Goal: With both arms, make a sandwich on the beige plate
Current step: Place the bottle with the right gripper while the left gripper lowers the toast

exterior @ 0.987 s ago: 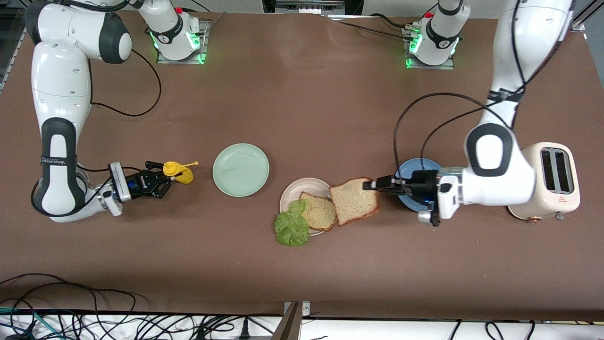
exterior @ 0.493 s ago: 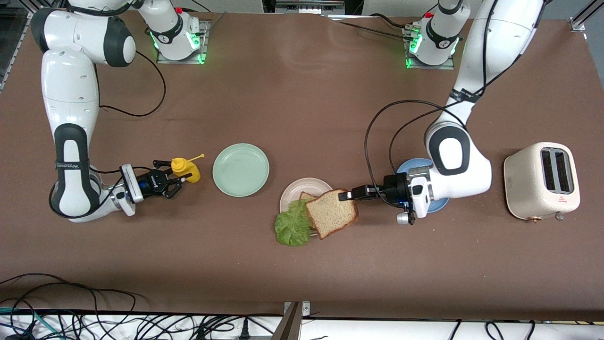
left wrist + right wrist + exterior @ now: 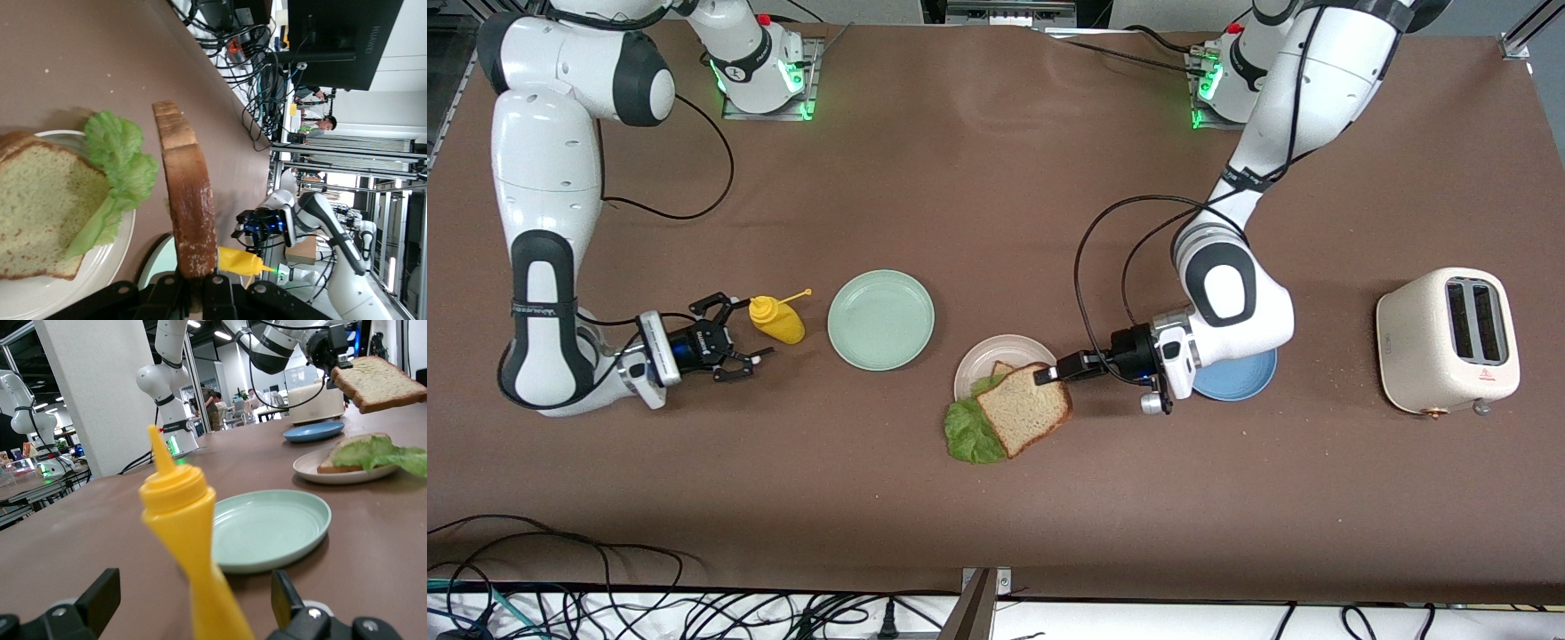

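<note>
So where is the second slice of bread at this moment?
In the front view the second bread slice is held up in the left gripper, over the lettuce and first slice on the beige plate.

— What did you have in your left gripper (image 3: 200, 293)?
— A slice of bread (image 3: 187, 207), pinched by one crust edge, hanging above the beige plate (image 3: 100, 267).
— And on the plate?
— Another slice (image 3: 40, 207) with a lettuce leaf (image 3: 120, 173) draped over its edge. Past them stood a yellow bottle (image 3: 240, 261).
</note>
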`<act>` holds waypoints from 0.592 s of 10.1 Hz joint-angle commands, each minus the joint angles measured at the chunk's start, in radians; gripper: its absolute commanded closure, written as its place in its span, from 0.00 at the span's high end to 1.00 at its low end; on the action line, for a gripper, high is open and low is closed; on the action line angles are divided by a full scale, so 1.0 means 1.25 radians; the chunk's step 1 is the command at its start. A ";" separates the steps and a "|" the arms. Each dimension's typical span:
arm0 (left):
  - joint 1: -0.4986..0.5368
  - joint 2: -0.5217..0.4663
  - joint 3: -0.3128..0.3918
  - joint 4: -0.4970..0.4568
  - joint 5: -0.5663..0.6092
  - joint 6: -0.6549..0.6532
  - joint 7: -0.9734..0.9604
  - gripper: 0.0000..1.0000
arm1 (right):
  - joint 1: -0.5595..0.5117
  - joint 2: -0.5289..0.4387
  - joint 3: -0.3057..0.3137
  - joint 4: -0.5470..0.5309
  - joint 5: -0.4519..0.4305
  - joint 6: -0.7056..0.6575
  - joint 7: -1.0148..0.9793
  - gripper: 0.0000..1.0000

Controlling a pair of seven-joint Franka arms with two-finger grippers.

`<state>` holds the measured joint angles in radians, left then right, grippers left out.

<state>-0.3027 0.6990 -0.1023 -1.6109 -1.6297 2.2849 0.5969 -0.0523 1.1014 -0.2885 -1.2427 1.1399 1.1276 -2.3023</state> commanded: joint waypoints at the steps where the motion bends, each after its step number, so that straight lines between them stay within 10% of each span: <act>1: -0.017 -0.013 0.005 -0.040 -0.029 0.018 0.040 0.00 | -0.035 -0.032 -0.019 0.009 -0.050 -0.046 0.101 1.00; 6: -0.046 -0.005 0.005 -0.064 -0.035 0.067 0.084 0.00 | -0.006 -0.152 -0.075 0.069 -0.074 -0.058 0.642 1.00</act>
<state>-0.3383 0.7028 -0.1030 -1.6775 -1.6297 2.3360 0.6603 -0.0905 0.9450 -0.3754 -1.1654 1.0760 1.0573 -1.6432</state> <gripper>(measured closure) 0.912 0.000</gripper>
